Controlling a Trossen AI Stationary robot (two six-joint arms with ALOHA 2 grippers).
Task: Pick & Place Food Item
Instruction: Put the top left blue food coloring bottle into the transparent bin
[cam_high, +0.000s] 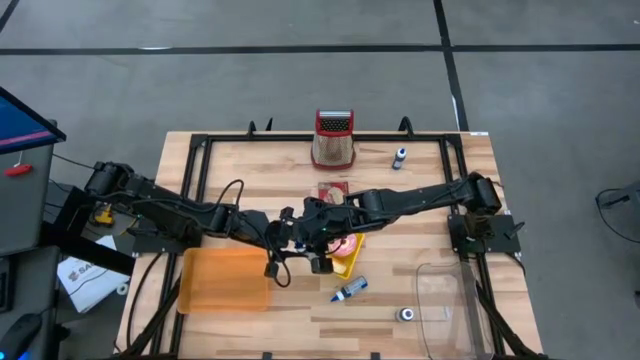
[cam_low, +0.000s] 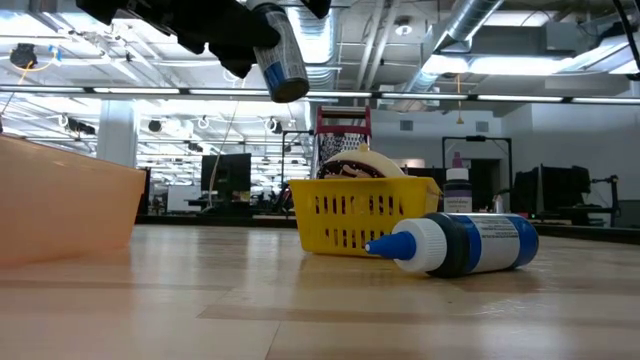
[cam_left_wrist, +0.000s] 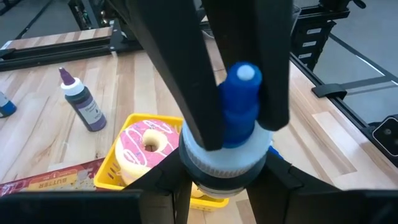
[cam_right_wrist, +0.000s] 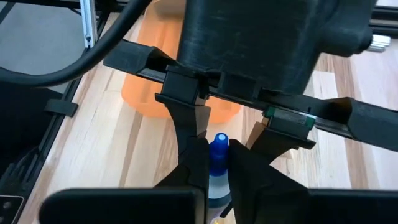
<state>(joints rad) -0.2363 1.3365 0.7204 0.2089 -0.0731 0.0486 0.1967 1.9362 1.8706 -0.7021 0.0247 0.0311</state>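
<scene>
A blue-nozzled bottle (cam_left_wrist: 224, 155) hangs in the air between my two grippers, over the table's middle; the low view shows its dark labelled body (cam_low: 280, 62) tilted, well above the wood. My left gripper (cam_left_wrist: 224, 179) is shut on the bottle from the table's left. My right gripper (cam_right_wrist: 217, 163) is shut on it from the table's right. Below them a yellow basket (cam_high: 349, 262) stands on the table with a pink-frosted doughnut (cam_left_wrist: 146, 143) lying in it. My left gripper has the bottle's body just behind the white collar (cam_left_wrist: 198, 163), one finger on either side. It reaches in from the table's left, slanting slightly down. The bottle is lifted clear, its nozzle pointing up. My right gripper pinches the bottle's blue nozzle (cam_right_wrist: 219, 144) between its two fingers (cam_left_wrist: 186, 93). It reaches in from the table's right, slanting down. The fingers lie along the nozzle, and the white collar sits just beyond their ends.
A second blue-capped bottle (cam_high: 350, 289) lies on its side near the basket. An orange tub (cam_high: 225, 280) sits at the near left and a clear container (cam_high: 450, 300) at the near right. A grater (cam_high: 333, 138), a small bottle (cam_high: 400, 157) and a butter box (cam_high: 332, 190) stand farther back.
</scene>
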